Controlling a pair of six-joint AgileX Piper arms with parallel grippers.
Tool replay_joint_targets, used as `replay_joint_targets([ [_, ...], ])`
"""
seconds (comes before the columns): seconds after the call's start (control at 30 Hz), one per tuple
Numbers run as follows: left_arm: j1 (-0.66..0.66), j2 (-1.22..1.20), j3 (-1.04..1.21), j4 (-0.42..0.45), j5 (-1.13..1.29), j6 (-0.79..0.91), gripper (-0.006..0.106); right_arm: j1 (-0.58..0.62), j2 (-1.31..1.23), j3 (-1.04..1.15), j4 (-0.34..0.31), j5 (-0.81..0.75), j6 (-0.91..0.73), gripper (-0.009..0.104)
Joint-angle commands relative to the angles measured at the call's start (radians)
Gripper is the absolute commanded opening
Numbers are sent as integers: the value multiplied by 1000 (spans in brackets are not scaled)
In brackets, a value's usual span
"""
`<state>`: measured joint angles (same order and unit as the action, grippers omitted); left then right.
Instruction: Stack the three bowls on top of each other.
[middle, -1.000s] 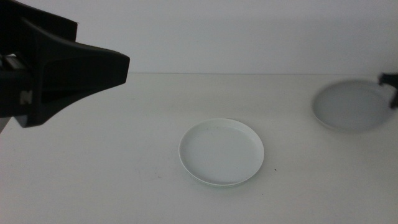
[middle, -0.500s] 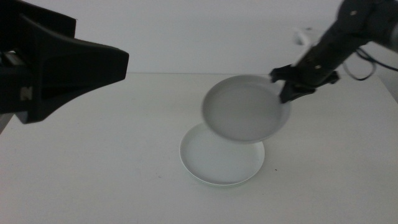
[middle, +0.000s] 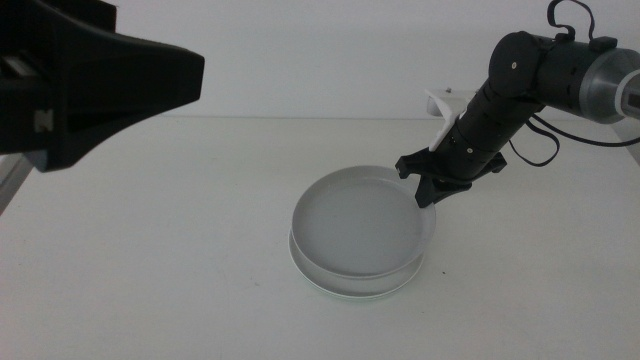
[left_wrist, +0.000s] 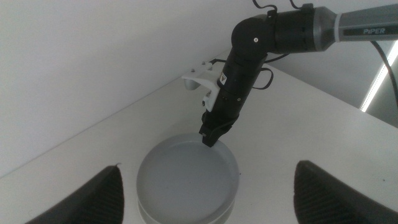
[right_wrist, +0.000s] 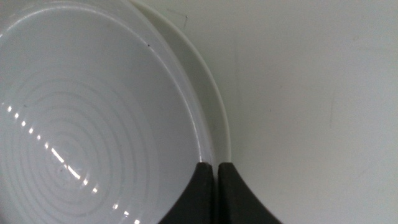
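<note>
The right gripper (middle: 428, 186) is pinching the grey bowl's (middle: 356, 219) far rim, its fingers clenched; the cream bowl (middle: 345, 285) is lying directly beneath.

The light grey bowl (middle: 362, 222) is gripped at its far right rim by the right pincer (middle: 428, 186) and is held just above the cream-white bowl (middle: 350, 283) at mid-surface (middle: 180, 270). The left pincer (middle: 95, 85) is seen raised at the upper left, well apart from both bowls.

Black cabled arm (middle: 500, 100), "PIPER" lettering
</note>
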<state>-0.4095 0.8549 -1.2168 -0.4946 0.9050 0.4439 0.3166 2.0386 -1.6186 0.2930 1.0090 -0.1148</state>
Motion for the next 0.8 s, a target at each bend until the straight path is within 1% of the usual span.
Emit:
replay_joint_targets([
  [0.0,0,-3,3,0,-12,-3,94,1,-4,5,6,-22,-14,-3],
  [0.1,0,-3,3,0,-12,-3,94,1,0,5,27,-25,-17,-3],
  [0.3,0,-3,3,0,-12,-3,94,1,2,7,27,-25,-17,-3],
  [0.43,0,-3,3,0,-12,-3,94,2,2,7,27,-37,-28,1],
  [0.47,0,-3,3,0,-12,-3,94,2,2,7,27,-37,-28,3],
  [0.53,0,-3,3,0,-12,-3,94,2,2,7,25,-37,-33,11],
  [0.57,0,-3,3,0,-12,-3,94,2,2,7,25,-37,-33,17],
  [0.63,0,-3,3,0,-12,-3,94,2,2,7,25,-40,-33,31],
  [0.77,0,-3,3,0,-12,-3,94,2,2,7,25,-44,-33,65],
])
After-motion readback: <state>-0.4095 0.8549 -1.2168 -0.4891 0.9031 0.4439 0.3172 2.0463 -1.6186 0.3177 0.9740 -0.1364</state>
